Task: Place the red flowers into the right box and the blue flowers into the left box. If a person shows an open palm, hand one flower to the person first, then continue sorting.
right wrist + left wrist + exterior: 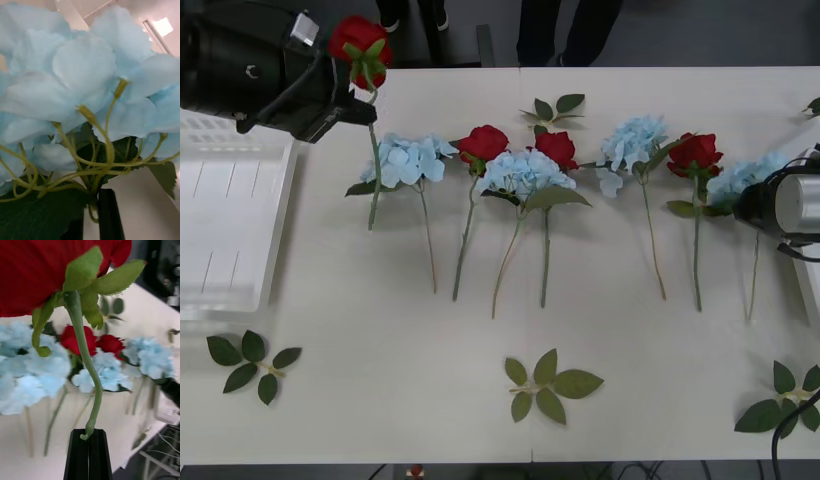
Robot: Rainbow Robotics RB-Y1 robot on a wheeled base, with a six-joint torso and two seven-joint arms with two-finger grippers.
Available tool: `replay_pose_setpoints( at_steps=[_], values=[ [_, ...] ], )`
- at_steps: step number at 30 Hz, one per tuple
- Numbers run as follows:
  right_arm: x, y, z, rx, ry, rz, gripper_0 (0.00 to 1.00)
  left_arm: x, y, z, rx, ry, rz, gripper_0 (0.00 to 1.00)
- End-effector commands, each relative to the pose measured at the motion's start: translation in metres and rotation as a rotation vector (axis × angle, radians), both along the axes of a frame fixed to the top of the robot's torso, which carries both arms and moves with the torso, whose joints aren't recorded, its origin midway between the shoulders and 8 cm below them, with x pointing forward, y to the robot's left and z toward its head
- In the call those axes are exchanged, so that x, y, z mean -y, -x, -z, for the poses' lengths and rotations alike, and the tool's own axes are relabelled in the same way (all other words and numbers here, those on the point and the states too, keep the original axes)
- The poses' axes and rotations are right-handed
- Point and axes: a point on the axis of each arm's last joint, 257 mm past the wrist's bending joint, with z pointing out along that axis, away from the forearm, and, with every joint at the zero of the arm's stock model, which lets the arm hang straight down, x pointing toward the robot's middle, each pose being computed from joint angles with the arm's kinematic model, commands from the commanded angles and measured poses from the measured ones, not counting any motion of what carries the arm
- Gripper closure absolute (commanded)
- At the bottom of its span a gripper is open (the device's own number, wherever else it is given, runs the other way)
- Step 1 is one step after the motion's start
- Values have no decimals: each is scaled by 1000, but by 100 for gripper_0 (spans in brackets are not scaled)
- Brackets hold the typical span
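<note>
left box (220, 235): white slotted tray at the table's (480, 400) left edge, nothing in it that can be seen. no readable writing or labels anywhere.

left gripper (365, 95): above the table's far left corner, just right of the tray. black fingers (80, 455) clenched on the stem of a red rose (360, 45); bloom raised above the gripper, stem hanging down to the table past the leftmost hydrangea.

leaf sprig (250, 362) near the front left edge.

row on the table, blooms toward the far edge, stems toward the robot:
- blue hydrangea (410, 158)
- red rose, second (482, 143), touching the next head
- blue hydrangea, middle (523, 172), overlapping a third red rose (556, 148)
- small leaf sprig (552, 108) beyond them
- blue hydrangea (635, 142)
- red rose, fourth (695, 152)
- blue hydrangea at far right (745, 178), against the right arm

leaf sprig (548, 385) front centre; another (785, 400) front right.

right gripper (735, 205): at the table's right edge, low at the far-right hydrangea. in the right wrist view, pale petals and green stalks of that head (86, 75) crowd close; black fingers (108, 213) are slightly apart at its stalk base, closing but not yet gripping it.
</note>
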Motion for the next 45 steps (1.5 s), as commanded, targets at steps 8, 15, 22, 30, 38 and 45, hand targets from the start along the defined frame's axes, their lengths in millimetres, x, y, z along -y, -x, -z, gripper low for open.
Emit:
replay_pose_setpoints(
  at_steps=[8, 15, 22, 30, 38, 45],
  values=[
    [-14, 4, -57, 0, 22, -69, 100, 83, 42, -39, 392, 44, 466, 100],
    [-37, 30, -106, -8, -66, -112, 100, 127, 58, -39, 632, 14, 652, 100],
    [-52, 33, -128, 30, -87, -147, 100, 172, 67, -59, 781, 107, 687, 100],
    [-51, 30, -125, 29, -83, -152, 100, 215, 60, -82, 861, 213, 608, 100],
    [-24, 24, -89, -7, -11, -104, 100, 230, 59, -92, 886, 256, 577, 100],
    [-13, 8, -51, -1, 53, -94, 100, 234, 63, -95, 882, 276, 581, 100]
  ],
)
